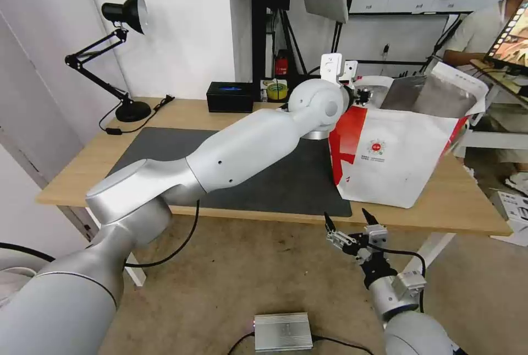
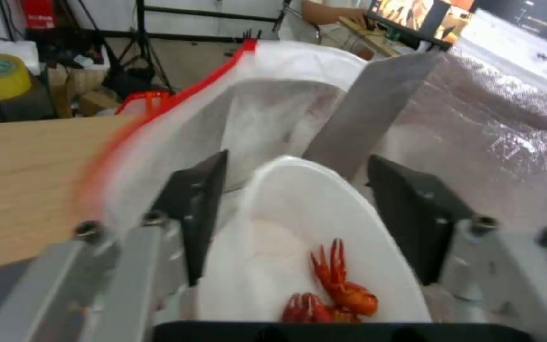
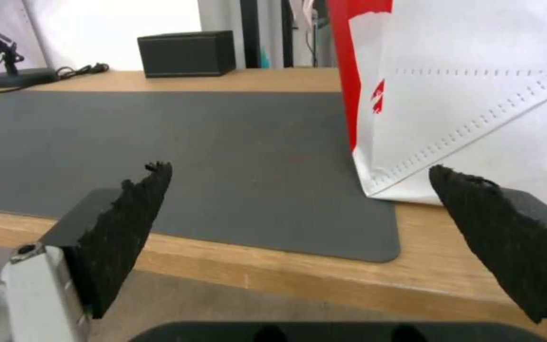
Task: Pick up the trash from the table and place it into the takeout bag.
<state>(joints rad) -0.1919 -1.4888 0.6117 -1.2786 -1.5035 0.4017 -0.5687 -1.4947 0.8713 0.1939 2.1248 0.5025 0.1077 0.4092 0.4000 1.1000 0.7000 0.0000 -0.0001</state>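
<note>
- Bowl [image 2: 299,228] between the jaws: the left gripper [image 2: 299,209] has its two dark pads either side of the white round bowl, one pad over its rim, the other standing a little off the far wall, so whether it's clamped tight I cannot tell.
- Red crayfish shell scraps [image 2: 337,289] sit in the bottom of that bowl.
- Around it, the takeout bag [image 1: 401,157] gapes open, silver foil lining [image 2: 495,142] on one side, red-edged white rim [image 2: 178,99] on the other; the bowl hangs right at the mouth of the bag.
- From the head view, the left arm [image 1: 242,151] stretches across the dark grey mat [image 1: 286,179] to the top of the bag, which stands at the mat's right end on the light-wood table [image 1: 467,206].
- Down below the front edge of the table, the right gripper [image 1: 349,220] hovers with fingers spread wide, nothing between them, pointed at the mat and the bag's lower corner.
- Back of the table: a black rectangular box [image 1: 230,96], a roll of yellow tape [image 1: 276,91] and a black desk lamp [image 1: 124,58] at the far left.
</note>
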